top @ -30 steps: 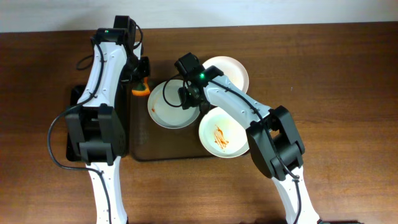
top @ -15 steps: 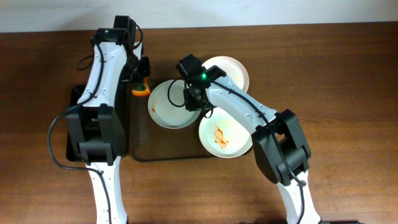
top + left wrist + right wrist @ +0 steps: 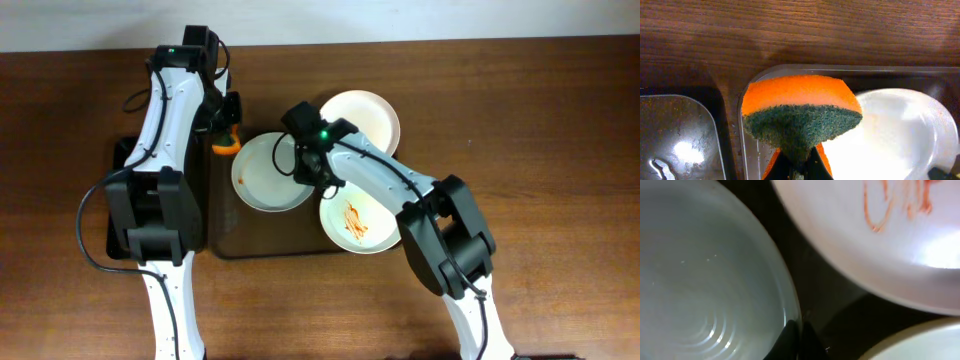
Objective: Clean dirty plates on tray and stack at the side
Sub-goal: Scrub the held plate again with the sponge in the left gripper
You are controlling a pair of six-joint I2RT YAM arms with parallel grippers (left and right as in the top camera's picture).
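Note:
Three white plates lie on the dark tray (image 3: pixel 225 240). The left plate (image 3: pixel 265 175) has a small orange smear, and my right gripper (image 3: pixel 308 168) is shut on its right rim; the right wrist view shows the fingers (image 3: pixel 790 340) pinching that rim (image 3: pixel 795 307). Orange streaks mark the front right plate (image 3: pixel 355 222), seen close up as the smeared plate (image 3: pixel 880 235). A third plate (image 3: pixel 365 112) sits at the back right. My left gripper (image 3: pixel 225 125) hangs over the tray's back left corner, shut on an orange sponge (image 3: pixel 800 107) with its green scrub side up.
A black bin (image 3: pixel 122 200) stands left of the tray, its metal inside (image 3: pixel 680 135) visible in the left wrist view. Bare wooden table (image 3: pixel 540 150) surrounds the tray on the right, back and front.
My right gripper has shut on the left plate's rim, and the plate has slid a little to the left. The left arm and sponge have stayed still.

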